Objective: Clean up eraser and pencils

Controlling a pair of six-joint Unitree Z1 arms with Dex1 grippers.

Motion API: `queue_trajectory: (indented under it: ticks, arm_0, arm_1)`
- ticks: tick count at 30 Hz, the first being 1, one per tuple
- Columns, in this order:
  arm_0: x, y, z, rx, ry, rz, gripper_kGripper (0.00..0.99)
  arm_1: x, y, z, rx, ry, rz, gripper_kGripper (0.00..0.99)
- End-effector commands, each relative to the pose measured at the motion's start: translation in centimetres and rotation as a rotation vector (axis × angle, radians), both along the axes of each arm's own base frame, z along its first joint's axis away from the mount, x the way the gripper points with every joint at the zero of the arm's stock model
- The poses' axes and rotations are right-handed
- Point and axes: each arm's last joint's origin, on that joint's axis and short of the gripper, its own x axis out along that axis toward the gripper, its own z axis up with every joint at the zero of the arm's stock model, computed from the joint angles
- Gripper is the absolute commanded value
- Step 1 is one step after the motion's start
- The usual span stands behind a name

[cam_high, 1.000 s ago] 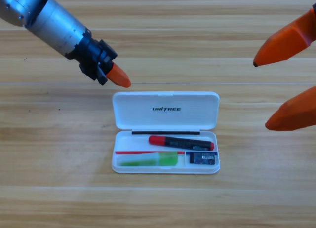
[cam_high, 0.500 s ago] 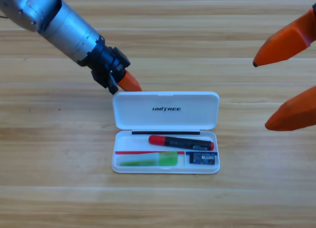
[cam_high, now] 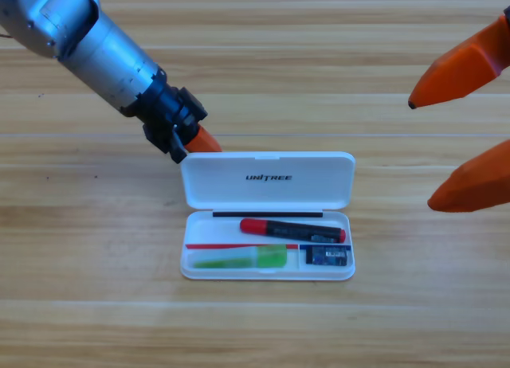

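Item: white Unitree case (cam_high: 268,179), lying open on the wooden counter (cam_high: 96,248), lid standing back toward the far side, tray nearer the viewer.

Contents of tray:
- Black-barrelled marker with a red cap (cam_high: 292,229), lying lengthwise along the rear of the tray, cap end pointing left, a small red tip showing at the right end.
- Translucent green-and-white stick (cam_high: 241,259), shorter than the marker, lying lengthwise in the front left compartment, its brighter green end pointing right.
- Eraser (cam_high: 327,256), a small dark navy-black block with pale markings, much shorter than either stick, sitting in the front right compartment just beside the green stick's end.

Left gripper (cam_high: 202,140): reaching in from the upper left on a grey arm, its orange tip sitting at the rear left corner of the case lid, apparently touching it. Only one orange tip is showing; whether the fingers are wide or narrow cannot be told.

Right gripper (cam_high: 446,149): waiting at the right edge, partly cut off, its two orange fingers (cam_high: 458,69) standing wide apart, holding nothing, well apart from the case.
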Motion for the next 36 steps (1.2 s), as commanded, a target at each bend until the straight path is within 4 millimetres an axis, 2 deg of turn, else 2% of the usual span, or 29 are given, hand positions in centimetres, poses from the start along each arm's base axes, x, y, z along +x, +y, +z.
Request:
queue_trajectory:
  ticks: [1,6,12,27,36]
  arm_0:
    - [-2.9,-0.5,1.0,-0.002,0.017,-0.046,0.000]
    - [-5.0,-0.9,1.7,-0.004,0.020,-0.073,0.000]
    - [-6.9,-1.3,1.1,0.010,0.034,-0.102,0.000]
    - [-10.1,-1.9,-0.4,0.033,0.018,-0.157,0.000]
    - [-10.7,-1.5,-1.8,0.051,0.000,-0.155,0.000]
  arm_1:
    - [1.0,0.7,-1.6,-0.014,0.037,-0.011,0.976]
    - [1.0,0.7,-1.6,-0.014,0.038,-0.012,0.976]
    - [1.1,0.8,-1.7,-0.016,0.040,-0.012,0.976]
    - [1.1,0.9,-1.8,-0.017,0.045,-0.008,0.976]
    - [1.2,1.1,-1.9,-0.020,0.048,-0.008,0.976]
